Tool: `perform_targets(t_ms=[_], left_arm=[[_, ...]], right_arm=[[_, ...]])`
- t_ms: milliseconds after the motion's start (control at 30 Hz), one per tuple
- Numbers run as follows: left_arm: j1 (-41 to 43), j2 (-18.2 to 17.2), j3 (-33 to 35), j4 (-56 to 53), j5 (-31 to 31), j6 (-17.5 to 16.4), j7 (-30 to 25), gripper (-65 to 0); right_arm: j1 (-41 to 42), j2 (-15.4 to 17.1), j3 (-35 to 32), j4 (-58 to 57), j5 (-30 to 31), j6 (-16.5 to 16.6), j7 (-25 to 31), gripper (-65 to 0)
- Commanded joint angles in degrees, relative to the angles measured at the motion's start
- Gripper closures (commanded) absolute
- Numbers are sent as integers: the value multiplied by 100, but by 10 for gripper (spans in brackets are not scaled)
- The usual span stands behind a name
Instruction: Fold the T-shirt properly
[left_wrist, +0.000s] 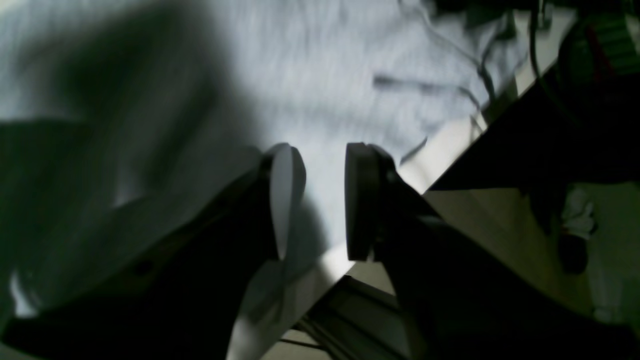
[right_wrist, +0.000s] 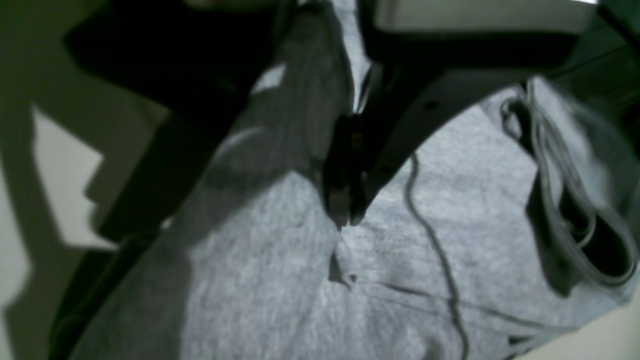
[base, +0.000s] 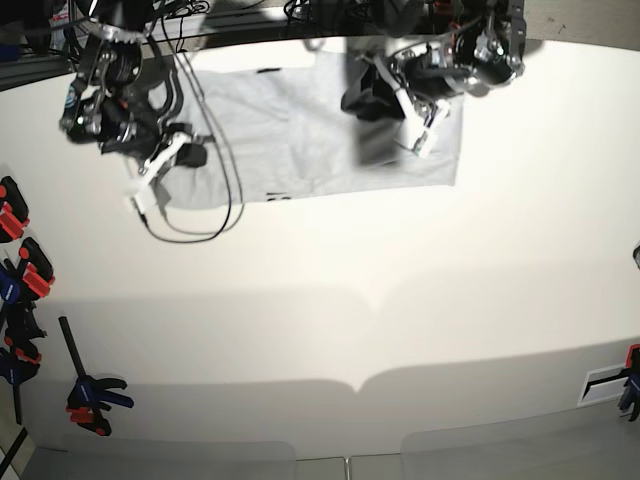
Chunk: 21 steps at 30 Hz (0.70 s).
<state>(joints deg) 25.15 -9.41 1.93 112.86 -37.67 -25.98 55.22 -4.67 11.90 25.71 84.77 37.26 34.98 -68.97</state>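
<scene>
Right end effector pinches a T-shirt fold; left end effector hovers spread above it.

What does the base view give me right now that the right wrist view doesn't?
Only base: the whole T-shirt spread at the table's far edge, both arms over it, the left gripper near its right edge, clamps along the table's left side.

Only right wrist: the right gripper close up, jaws shut on a fold of fabric, a sleeve opening nearby.

Both: grey shirt, right gripper, pale table.
</scene>
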Motion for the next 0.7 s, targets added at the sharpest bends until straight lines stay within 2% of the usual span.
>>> perform_targets(t_ms=[0,67,267,367,400,500,667], left_arm=[[48,2,4,101,-129,-22,-304,-166],[155,4,4,101,-144,-17,-590,-166],[240,4,372,101,-275,-22,-739,-166],[221,24,682,101,282,-11,-1235,-166],[212,42,778,98,566,68,-1338,-166],[157,85,1023,101,1093,671,-1327,-166],[149,83,1178,101,1563,1045,-1329,-166]], right_arm=[[173,105,103,76,42,-28,50,0],[354,109,212,76,44,-28,-11,0],[826,109,289,79,-2,-31,-57,0],[962,107,280,186,66,-33,-221,0],[960,103,271,286,160,-39,-304,0],[953,76,271,708,599,-52,-664,0],[953,-20,271,1558,1012,-157,-907,0]])
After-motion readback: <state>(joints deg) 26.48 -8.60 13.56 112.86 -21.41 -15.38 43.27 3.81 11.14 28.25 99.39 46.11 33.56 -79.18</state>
